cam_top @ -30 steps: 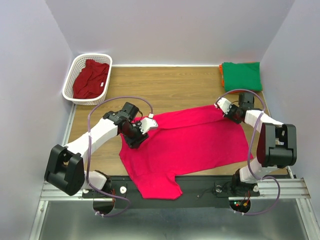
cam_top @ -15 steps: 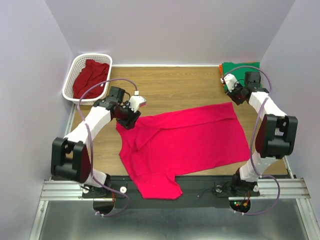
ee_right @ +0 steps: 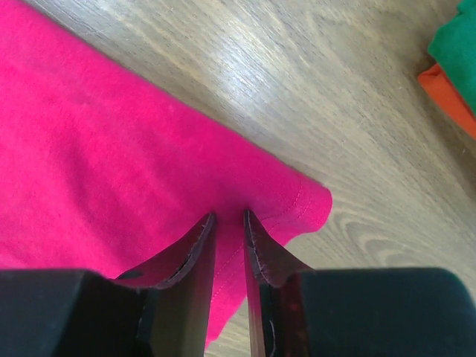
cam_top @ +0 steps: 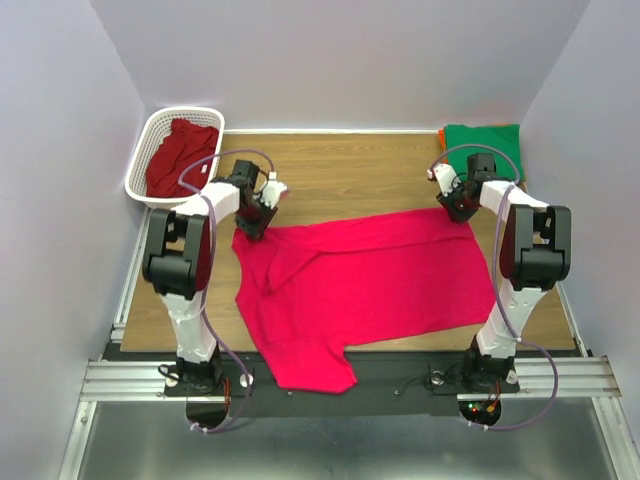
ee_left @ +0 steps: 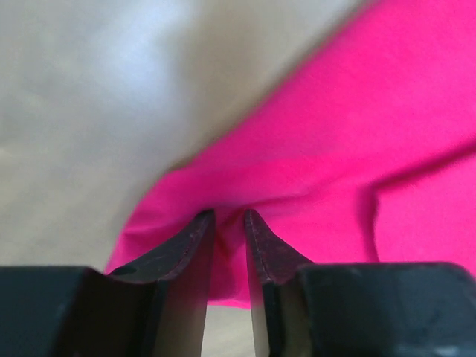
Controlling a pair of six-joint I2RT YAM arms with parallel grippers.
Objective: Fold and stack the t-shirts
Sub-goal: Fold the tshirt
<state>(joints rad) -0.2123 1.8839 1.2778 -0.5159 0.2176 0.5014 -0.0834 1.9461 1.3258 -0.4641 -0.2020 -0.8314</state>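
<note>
**Pink-red t-shirt (cam_top: pixel 370 280) taken at both far corners**

Since a second ago both my arms have swung out to the far edge of the cloth, which lies spread on the table (cam_top: pixel 350 170). My left end effector (ee_left: pixel 229 216) pinches a raised fold. My right end effector (ee_right: pixel 228 217) sits nearly pressed together over the hem corner; whether it grips, I cannot tell. I judge a fold comes next. No brand, label or writing is readable.

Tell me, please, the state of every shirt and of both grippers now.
pink shirt: spread on the table, left side rumpled
dark red shirt: crumpled in the basket
green shirt: folded, on the orange shirt
orange shirt: under it, only an edge shows
left gripper: shut on the pink shirt's edge
right gripper: jaws narrow at its corner; grip unclear
</note>
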